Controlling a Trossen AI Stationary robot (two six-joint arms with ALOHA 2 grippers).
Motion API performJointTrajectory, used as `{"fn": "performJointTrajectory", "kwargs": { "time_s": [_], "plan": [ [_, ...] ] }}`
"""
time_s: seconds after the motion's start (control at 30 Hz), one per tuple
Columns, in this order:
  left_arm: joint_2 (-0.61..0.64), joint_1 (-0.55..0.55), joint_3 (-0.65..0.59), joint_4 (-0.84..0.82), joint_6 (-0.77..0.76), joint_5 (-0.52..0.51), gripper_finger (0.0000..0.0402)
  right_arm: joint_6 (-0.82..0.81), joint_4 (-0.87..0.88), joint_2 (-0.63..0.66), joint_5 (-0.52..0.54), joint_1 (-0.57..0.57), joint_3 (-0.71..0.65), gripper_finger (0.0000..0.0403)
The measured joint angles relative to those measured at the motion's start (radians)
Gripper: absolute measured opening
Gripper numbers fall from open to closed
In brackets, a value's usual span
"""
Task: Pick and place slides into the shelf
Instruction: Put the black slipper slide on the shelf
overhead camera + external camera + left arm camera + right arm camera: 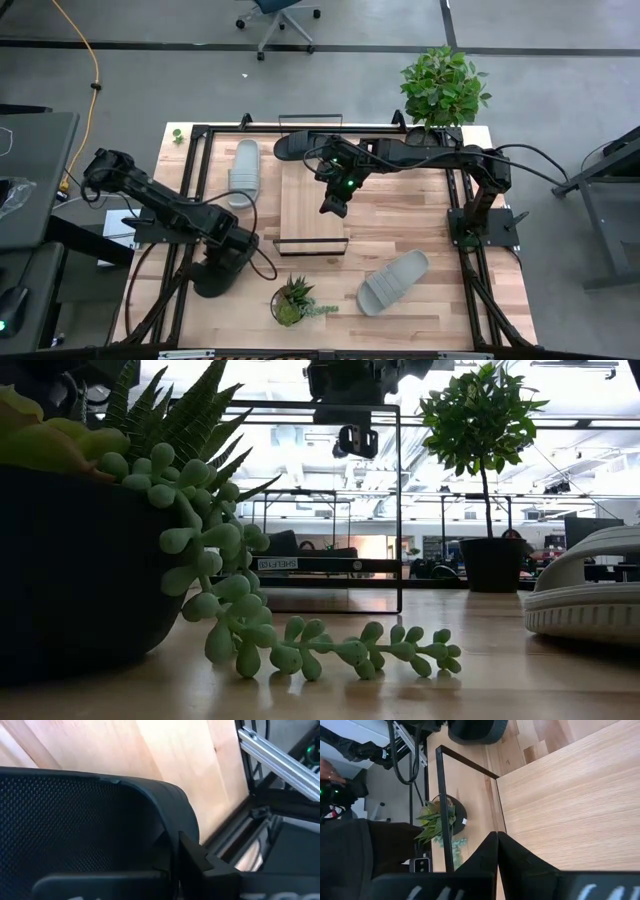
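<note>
left end effector point(222, 272) clamping black slide point(213, 277) near shelf point(312, 205) corner, readying lift | right end effector point(333, 208) hovering closed over shelf, waiting

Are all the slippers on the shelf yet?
Not yet. Maybe one is done: a black open-toe slide seems to lie at the far end of the light-wood shelf board. In hand: the left tool is down at the other black slide. Left: two light grey slides on the table. The right tool hovers shut, empty.
</note>
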State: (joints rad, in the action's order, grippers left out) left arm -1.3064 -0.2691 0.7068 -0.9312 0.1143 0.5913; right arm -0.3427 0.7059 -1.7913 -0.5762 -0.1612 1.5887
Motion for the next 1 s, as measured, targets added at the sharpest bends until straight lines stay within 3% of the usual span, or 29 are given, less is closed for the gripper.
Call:
{"fn": "performJointTrajectory", "kwargs": {
  "time_s": [0.4,0.8,1.0],
  "plan": [
    [0.001,0.000,0.233,-0.193,0.020,-0.003,0.0011,-0.046,-0.068,0.000,-0.001,-0.017,0.000,0.0000],
    [0.002,0.001,0.533,-0.526,0.091,-0.294,0.0006,-0.156,-0.286,0.000,-0.012,-0.058,0.000,0.0003],
    [0.002,0.051,0.599,-0.624,0.131,-0.373,0.0005,-0.235,-0.448,0.000,-0.002,-0.057,0.000,0.0050]
  ]
}}
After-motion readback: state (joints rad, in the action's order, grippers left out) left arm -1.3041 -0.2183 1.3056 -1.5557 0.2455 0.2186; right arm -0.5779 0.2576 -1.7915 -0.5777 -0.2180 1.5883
